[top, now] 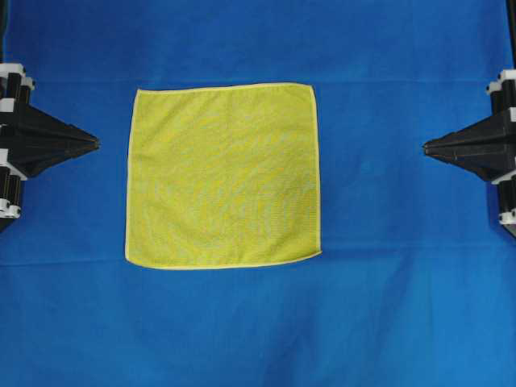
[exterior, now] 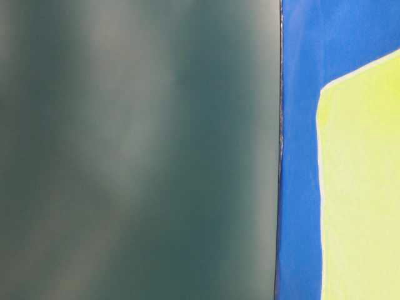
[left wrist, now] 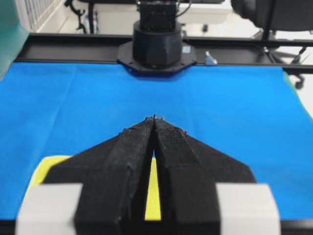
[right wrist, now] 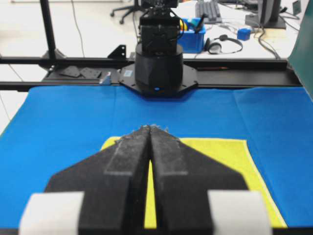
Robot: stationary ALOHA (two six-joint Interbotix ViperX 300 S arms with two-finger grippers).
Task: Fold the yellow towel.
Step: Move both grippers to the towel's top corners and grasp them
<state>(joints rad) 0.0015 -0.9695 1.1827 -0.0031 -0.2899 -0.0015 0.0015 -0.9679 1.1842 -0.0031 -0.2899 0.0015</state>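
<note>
Blue cloth [top: 403, 306] covers the whole table, with a square yellow-green microfibre towel [top: 223, 175] spread flat near its middle.
Its thin pale hem shows all round and nothing touches it. Off to either side, well apart from the towel, the black left gripper [top: 95, 143] and black right gripper [top: 427, 146] point inward, each with fingers pressed together and holding nothing.

Overhead looks straight down; wrist views face across blue cloth [top: 403, 306]; table-level close, mostly blocked.
</note>
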